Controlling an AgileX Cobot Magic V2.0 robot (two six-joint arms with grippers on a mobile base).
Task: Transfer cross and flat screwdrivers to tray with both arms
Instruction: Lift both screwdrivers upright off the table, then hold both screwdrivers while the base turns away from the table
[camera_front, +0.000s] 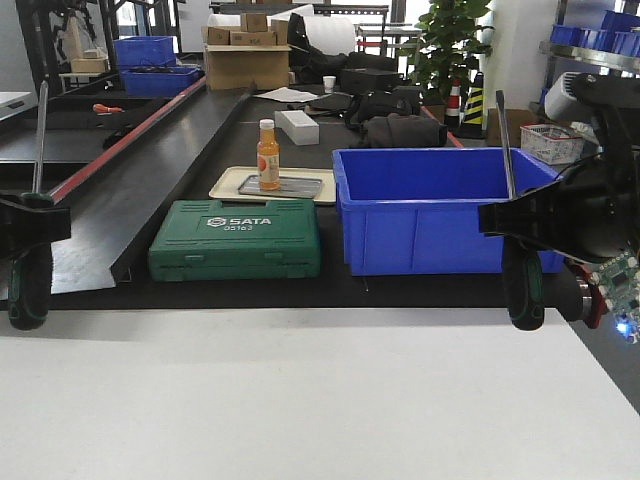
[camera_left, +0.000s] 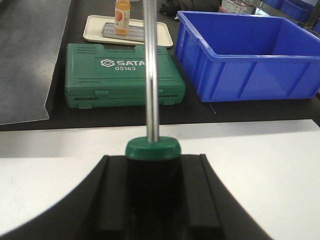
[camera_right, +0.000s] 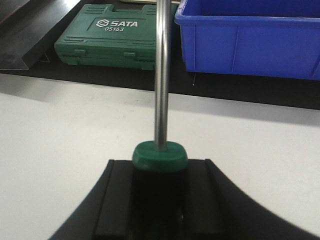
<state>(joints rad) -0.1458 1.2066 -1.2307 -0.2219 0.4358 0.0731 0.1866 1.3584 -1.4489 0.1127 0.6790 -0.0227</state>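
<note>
My left gripper (camera_front: 22, 224) at the far left is shut on a screwdriver (camera_front: 30, 285). Its black-and-green handle hangs down and its steel shaft points up. In the left wrist view the gripper (camera_left: 153, 167) clamps the handle below the green collar of the screwdriver (camera_left: 152, 149). My right gripper (camera_front: 520, 222) at the right is shut on the other screwdriver (camera_front: 523, 290), held the same way. In the right wrist view the gripper (camera_right: 160, 172) clamps that screwdriver (camera_right: 160, 156). Both are above the white table (camera_front: 300, 400). The large dull-grey tray is beyond the table at the left.
Beyond the white table's far edge stand a green SATA tool case (camera_front: 236, 240) and a deep blue bin (camera_front: 440, 210). Behind them a beige tray (camera_front: 235, 183) carries an orange bottle (camera_front: 268, 155) and a small grey metal dish. The sloped dull-grey tray lies at the left.
</note>
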